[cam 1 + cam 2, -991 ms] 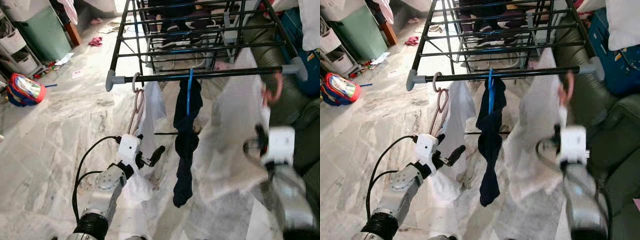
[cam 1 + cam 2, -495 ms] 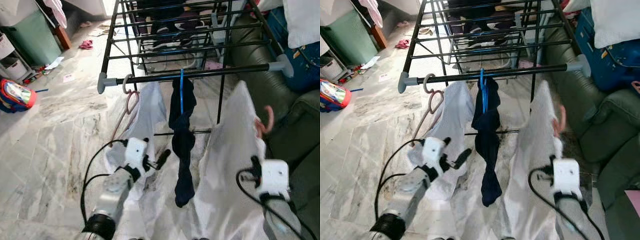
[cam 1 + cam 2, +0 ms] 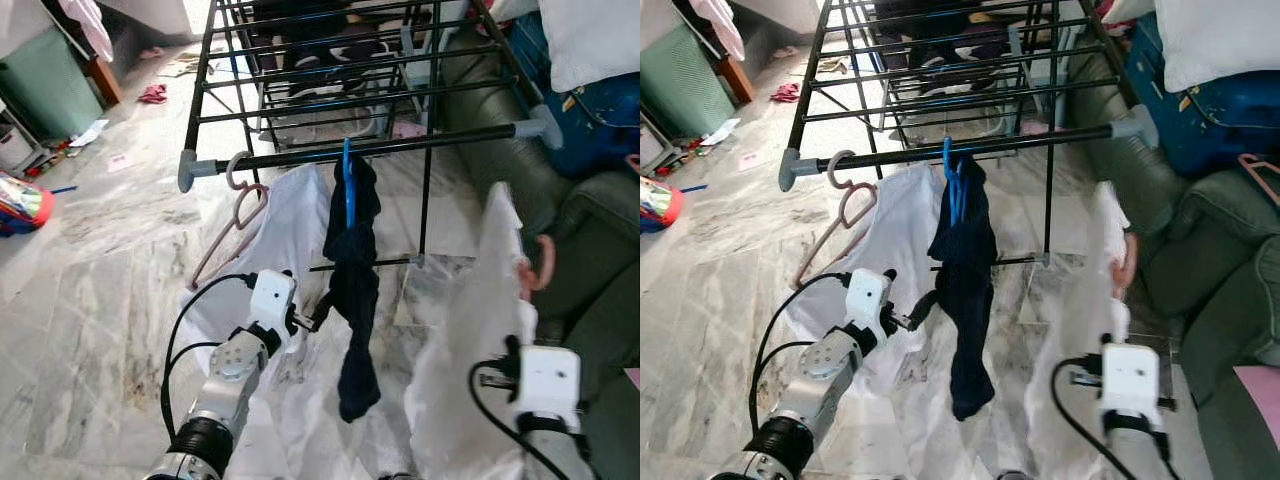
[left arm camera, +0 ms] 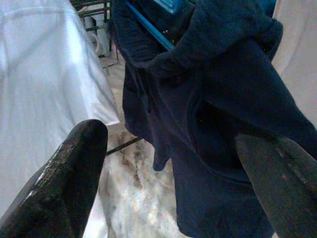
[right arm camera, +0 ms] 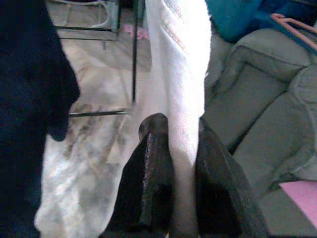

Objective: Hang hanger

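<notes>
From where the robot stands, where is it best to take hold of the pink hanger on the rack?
Probably the pink hanger by its sloping bare arm below the hook, coming from the robot's left side: there it hangs free, while the white shirt covers its right.

We see a black drying rack (image 3: pixel 330 80) standing on a grey-veined marble floor (image 3: pixel 110 250). Its front rail (image 3: pixel 400 146) runs between two grey end caps. On that rail hang a pink hanger (image 3: pixel 235 215) with a white cloth (image 3: pixel 295 225) just beside it, and next to these a blue hanger (image 3: pixel 348 185) carrying a dark navy garment (image 3: pixel 355 300). More dark clothes lie over the rack's upper bars (image 3: pixel 940 30). On the floor we find a red rag (image 3: pixel 153 94), scraps of paper (image 3: pixel 90 133), and a colourful bag (image 3: pixel 18 200) at the robot's left. A green sofa (image 3: pixel 1220 250) stands on the floor at the right.
</notes>
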Robot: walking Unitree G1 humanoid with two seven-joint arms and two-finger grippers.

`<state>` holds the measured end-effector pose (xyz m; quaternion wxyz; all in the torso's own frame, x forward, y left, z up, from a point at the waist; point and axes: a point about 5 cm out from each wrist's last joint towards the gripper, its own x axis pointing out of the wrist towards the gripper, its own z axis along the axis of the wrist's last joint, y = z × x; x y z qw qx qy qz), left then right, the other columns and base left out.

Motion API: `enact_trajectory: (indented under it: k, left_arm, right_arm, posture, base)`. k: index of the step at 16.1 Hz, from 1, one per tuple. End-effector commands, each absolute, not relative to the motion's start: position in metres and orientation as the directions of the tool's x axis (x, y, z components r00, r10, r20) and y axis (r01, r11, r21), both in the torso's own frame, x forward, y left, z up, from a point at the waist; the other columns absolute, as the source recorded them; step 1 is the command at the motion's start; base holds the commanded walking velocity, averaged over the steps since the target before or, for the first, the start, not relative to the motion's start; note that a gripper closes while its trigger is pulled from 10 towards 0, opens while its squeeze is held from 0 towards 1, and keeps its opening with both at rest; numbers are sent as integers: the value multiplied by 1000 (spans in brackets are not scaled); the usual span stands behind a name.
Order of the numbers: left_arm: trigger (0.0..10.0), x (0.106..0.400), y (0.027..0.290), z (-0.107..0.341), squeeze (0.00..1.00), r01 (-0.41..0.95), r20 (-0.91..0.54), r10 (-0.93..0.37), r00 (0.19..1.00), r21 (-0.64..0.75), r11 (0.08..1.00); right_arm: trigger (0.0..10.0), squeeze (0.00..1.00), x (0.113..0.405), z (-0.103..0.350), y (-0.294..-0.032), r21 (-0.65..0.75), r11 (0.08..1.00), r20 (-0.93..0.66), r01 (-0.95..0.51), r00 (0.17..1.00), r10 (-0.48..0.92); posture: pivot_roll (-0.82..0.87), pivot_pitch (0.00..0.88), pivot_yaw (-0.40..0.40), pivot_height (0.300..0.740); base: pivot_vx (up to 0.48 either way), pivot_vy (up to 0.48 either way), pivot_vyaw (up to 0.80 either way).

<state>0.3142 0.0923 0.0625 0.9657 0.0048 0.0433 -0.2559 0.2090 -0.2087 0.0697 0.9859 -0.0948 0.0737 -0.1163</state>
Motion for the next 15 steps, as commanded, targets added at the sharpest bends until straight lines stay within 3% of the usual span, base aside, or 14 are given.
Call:
enact_trajectory:
  k: [1, 6, 8, 12, 15]
  left_arm:
    - [10000, 318, 106, 64, 0, 441, -88, -439, 894, -3, 898]
    - [10000, 314, 127, 62, 0, 335, -78, -332, 940, 25, 942]
    - [10000, 315, 138, 61, 0, 265, -83, -261, 962, 50, 963]
    - [10000, 319, 140, 64, 0, 264, -86, -257, 963, 80, 961]
    - [10000, 320, 148, 64, 0, 177, -76, -171, 982, 68, 982]
  right_arm:
    - [10000, 0, 221, 79, -194, -177, 969, -85, 173, 978, -190]
    - [10000, 0, 244, 85, -176, -129, 990, -66, 58, 996, -67]
    - [10000, 0, 249, 78, -183, -126, 990, -85, 58, 994, -69]
    - [10000, 0, 258, 79, -183, -97, 991, -74, 94, 992, -102]
    - [10000, 0, 272, 76, -164, -94, 996, -78, -12, 997, 4]
  posture:
    - [-115, 97, 66, 740]
    - [-13, 98, 42, 740]
    - [-11, 69, 54, 740]
    - [2, 39, 52, 740]
    - [48, 24, 23, 740]
  base:
    - [0, 0, 0]
    - [0, 0, 0]
    - [0, 0, 0]
    - [0, 0, 0]
    - [0, 0, 0]
